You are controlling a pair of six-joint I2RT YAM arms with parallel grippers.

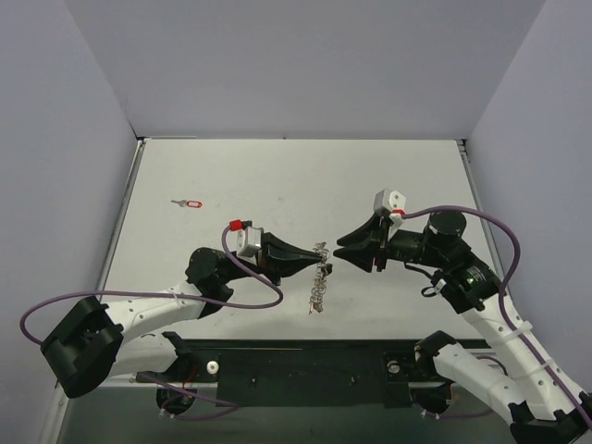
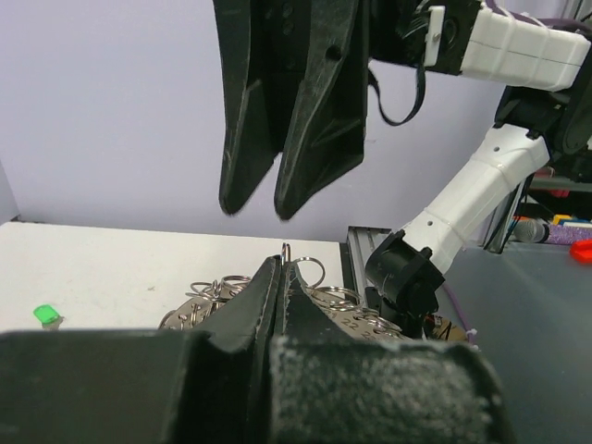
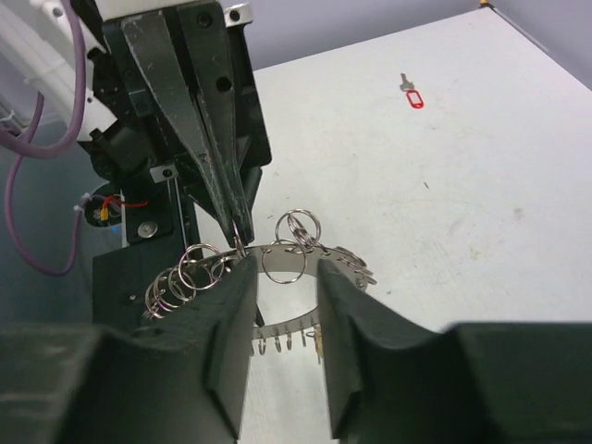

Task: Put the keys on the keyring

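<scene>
My left tool (image 1: pixel 311 258) is clenched on the keyring (image 1: pixel 319 277), holding it over the middle of the counter (image 1: pixel 277 176) with the bunch dangling. My right tool (image 1: pixel 337 251) stands released, its jaws empty and just short of one small loop (image 3: pixel 282 264). I judge the ring light, springy, slippery and apt to swing, so I would pinch the band beside that loop. A red-headed key (image 1: pixel 190 203) lies well apart, far left.

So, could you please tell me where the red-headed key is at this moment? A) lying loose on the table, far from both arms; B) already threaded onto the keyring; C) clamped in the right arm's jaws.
A: the red-headed key lies alone on the table toward its far left, well apart from the keyring hanging between the two arms.
</scene>
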